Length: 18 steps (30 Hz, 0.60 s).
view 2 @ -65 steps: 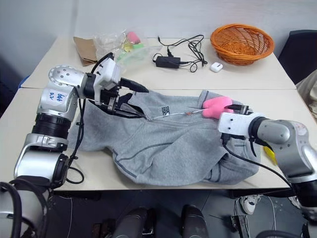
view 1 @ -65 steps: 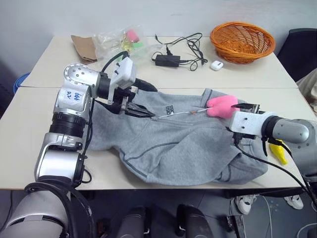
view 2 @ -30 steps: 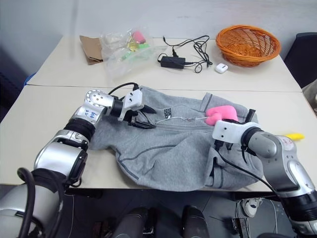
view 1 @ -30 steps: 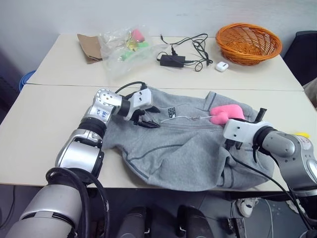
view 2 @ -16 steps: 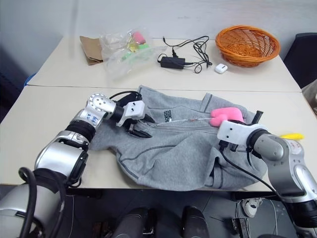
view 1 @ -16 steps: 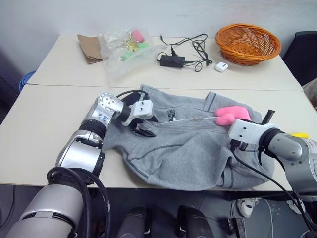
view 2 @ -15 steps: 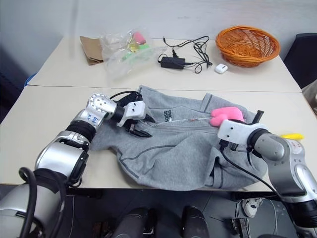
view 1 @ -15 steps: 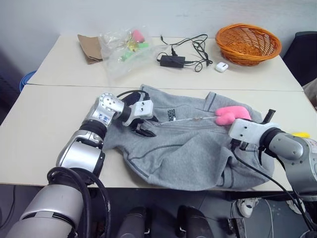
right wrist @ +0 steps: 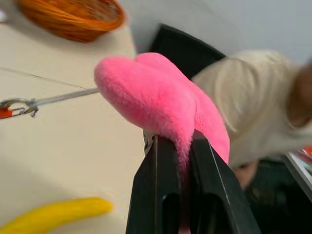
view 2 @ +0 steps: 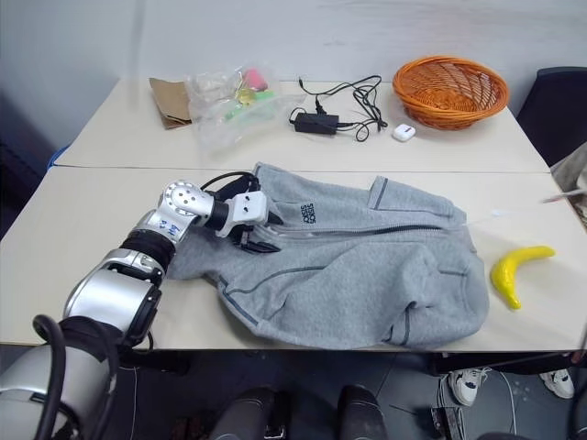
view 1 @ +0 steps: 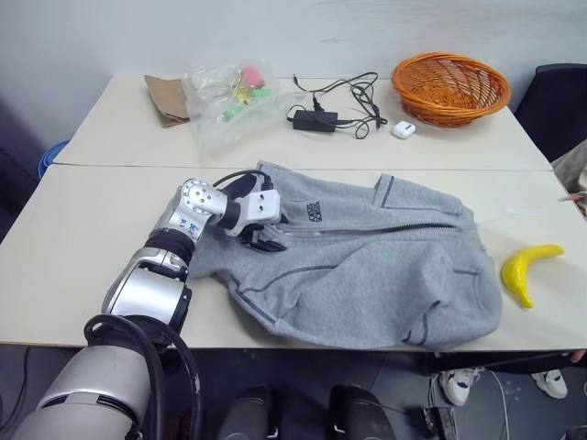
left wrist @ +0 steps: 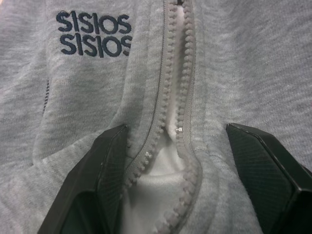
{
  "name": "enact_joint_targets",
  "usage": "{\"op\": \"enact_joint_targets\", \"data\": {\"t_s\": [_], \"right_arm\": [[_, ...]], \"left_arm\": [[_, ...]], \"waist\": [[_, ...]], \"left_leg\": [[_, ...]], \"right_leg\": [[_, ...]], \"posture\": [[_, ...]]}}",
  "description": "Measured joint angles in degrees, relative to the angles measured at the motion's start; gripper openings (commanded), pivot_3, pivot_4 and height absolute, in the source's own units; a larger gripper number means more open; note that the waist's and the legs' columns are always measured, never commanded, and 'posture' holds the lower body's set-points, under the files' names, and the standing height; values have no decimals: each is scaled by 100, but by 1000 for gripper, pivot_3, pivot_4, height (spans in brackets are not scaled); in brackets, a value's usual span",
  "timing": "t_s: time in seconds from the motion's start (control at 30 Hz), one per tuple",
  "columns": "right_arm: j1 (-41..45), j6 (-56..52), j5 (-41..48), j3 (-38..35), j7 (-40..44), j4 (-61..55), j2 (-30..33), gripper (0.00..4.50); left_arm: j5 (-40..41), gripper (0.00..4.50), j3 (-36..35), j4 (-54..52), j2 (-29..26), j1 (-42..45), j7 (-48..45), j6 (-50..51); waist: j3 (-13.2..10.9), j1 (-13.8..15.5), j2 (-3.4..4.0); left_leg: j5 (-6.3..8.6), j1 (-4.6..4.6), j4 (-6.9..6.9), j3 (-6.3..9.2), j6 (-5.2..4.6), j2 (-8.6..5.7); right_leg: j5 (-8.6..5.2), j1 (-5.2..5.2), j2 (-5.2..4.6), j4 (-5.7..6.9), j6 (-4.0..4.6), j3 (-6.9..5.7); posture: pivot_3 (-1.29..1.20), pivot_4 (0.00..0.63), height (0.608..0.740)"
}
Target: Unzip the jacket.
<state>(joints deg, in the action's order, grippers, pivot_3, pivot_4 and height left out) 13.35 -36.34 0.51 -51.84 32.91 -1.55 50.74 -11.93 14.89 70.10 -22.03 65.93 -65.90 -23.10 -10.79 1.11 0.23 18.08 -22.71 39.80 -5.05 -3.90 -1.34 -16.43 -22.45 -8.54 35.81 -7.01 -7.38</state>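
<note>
Left gripper (left wrist: pixel 178 183) part shut, straddling the zipper (left wrist: pixel 168 97) near the jacket (view 1: pixel 367 266) collar, holding the fabric in place. Right gripper (right wrist: pixel 179 146) clamping shut on pink plush pull (right wrist: pixel 161 105), cord (right wrist: pixel 53 97) stretching toward frame left along the zip line.

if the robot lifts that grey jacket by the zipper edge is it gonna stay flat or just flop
Probably flop: the jacket lies in soft rumpled folds on the table. Its knit fabric puckers between the left gripper's fingers, so it likely bunches rather than slides when pushed. It looks bulky, so one edge lifted would likely drag the rest.

jacket (view 1: pixel 367 266) mid-table, banana (view 1: pixel 523 272) to its right, basket (view 1: pixel 449 87) behind
</note>
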Motion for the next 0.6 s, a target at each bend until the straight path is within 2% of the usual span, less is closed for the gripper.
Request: {"op": "enact_joint_targets", "data": {"t_s": [0.1,0.23,0.37,0.6], "right_arm": [[373,185,203,-307,-169,1174,613,0],[795,705,433,-302,-312,2681,1281,0],[1120,1067,641,61,-321,3332,1379,0],[1680,1579,765,1039,-475,3604,1500,0]], "left_arm": [[7,3328,-46,-18,-105,-87,-22,-9],[33,3328,-57,-38,-163,-141,-41,-10],[40,3328,-75,-59,-169,-162,-35,-9],[49,3328,-94,-146,-173,-215,-5,-9]], "waist": [[8,-59,13],[27,-140,43],[28,-151,45],[34,-151,57]], "left_leg": [[2,49,-40,-36,0,2],[1,62,-62,-51,2,4],[1,63,-62,-57,2,4],[3,60,-62,-64,5,5]], "right_leg": [[-4,11,-8,-24,6,31],[-4,10,-12,-26,6,51],[-3,7,-13,-30,6,72],[-3,-1,-15,-30,6,103]], "posture": [[0,150,740],[0,150,740],[0,150,740],[0,150,740]]}}
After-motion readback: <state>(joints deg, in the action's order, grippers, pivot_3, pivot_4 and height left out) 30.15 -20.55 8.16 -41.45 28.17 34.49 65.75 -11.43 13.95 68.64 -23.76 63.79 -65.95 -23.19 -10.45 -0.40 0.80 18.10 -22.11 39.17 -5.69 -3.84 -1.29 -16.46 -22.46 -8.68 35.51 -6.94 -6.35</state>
